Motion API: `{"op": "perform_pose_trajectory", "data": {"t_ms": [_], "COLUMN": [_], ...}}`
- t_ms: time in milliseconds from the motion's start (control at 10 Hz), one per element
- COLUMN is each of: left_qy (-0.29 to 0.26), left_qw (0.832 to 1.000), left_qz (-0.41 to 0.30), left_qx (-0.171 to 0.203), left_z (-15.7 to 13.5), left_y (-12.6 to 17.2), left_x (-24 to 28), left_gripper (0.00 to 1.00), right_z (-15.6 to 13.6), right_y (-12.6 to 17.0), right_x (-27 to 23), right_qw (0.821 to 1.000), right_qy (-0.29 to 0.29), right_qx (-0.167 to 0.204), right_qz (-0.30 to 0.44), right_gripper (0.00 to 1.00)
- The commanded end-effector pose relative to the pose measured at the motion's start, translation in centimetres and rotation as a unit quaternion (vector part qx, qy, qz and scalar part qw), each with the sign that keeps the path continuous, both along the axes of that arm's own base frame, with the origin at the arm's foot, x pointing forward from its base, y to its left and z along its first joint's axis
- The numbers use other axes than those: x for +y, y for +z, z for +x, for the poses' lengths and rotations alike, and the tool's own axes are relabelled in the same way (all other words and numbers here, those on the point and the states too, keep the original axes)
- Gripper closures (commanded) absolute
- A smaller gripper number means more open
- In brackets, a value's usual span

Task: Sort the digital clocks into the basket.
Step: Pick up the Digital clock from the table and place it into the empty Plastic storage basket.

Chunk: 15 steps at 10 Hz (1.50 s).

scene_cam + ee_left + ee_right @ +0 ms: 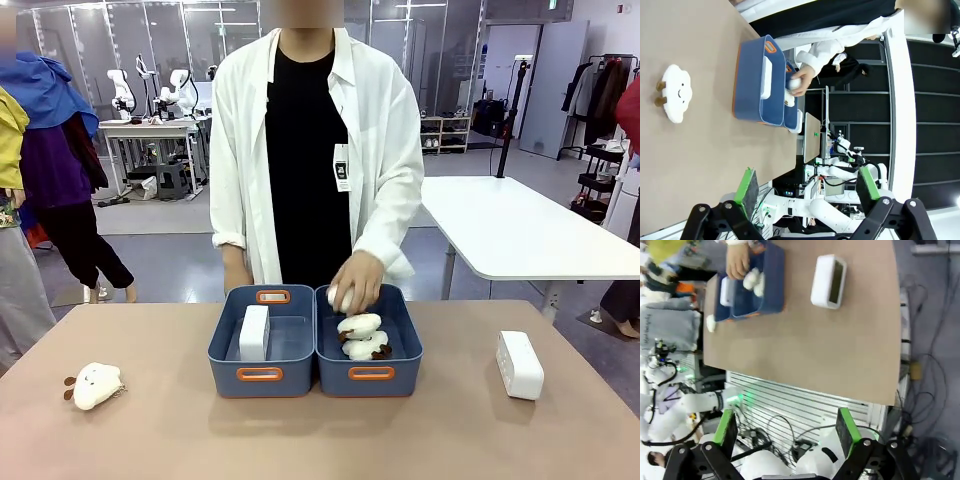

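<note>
I see my left pincer point(807, 192) spread wide and empty, and my right pincer point(786, 430) just as wide, gripping nothing. One clock point(254, 332) stands on edge inside the basket point(225, 372). The other clock point(519, 364) lies on the tabletop point(320, 440), well to the right of both bins. The person's hand point(357, 282) holds a plush point(340, 298) over the second bin point(405, 372), where two plushes point(362, 337) lie. A lone plush point(95, 384) sits far left on the tabletop.
</note>
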<state>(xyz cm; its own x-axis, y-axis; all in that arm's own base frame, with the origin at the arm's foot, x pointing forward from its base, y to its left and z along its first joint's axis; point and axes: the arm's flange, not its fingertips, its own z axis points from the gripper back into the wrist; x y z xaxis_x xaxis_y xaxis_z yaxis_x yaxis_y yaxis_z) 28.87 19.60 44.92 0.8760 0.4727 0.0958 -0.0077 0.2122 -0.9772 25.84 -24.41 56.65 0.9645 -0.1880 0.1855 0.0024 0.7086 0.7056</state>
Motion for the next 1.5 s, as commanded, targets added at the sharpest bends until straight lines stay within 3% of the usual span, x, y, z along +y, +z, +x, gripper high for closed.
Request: {"op": "perform_pose_trajectory", "data": {"t_ms": [0,300,500,900,1000,1200,1400], "left_qy": [-0.005,-0.005,-0.005,-0.005,-0.005,-0.005,-0.005], "left_qw": [1.000,1.000,1.000,1.000,1.000,1.000,1.000], "left_qz": [-0.004,-0.004,-0.004,-0.004,-0.004,-0.004,-0.004], "left_qx": [0.000,0.000,0.000,0.000,0.000,0.000,0.000], "left_z": [-0.5,-0.5,-0.5,-0.5,-0.5,-0.5,-0.5], "left_y": [0.3,0.3,0.3,0.3,0.3,0.3,0.3], "left_x": [0.1,0.1,0.1,0.1,0.1,0.1,0.1], "left_gripper": [0.00,0.00,0.00,0.00,0.00,0.00,0.00], "right_z": [0.6,5.7,8.8,12.2,13.3,14.9,17.1], "right_y": [-2.0,-6.8,-10.0,-14.9,-16.1,-17.8,-19.3], "right_x": [3.5,13.6,17.6,21.2,22.1,23.5,24.7], "right_qw": [0.997,0.978,0.971,0.949,0.952,0.951,0.944], "right_qy": [-0.014,-0.006,-0.002,0.037,0.045,0.031,-0.028], "right_qx": [0.010,0.004,0.003,-0.018,-0.015,-0.019,-0.026], "right_qz": [-0.077,-0.208,-0.237,-0.312,-0.302,-0.306,-0.327], "right_gripper": [0.00,0.00,0.00,0.00,0.00,0.00,0.00]}}
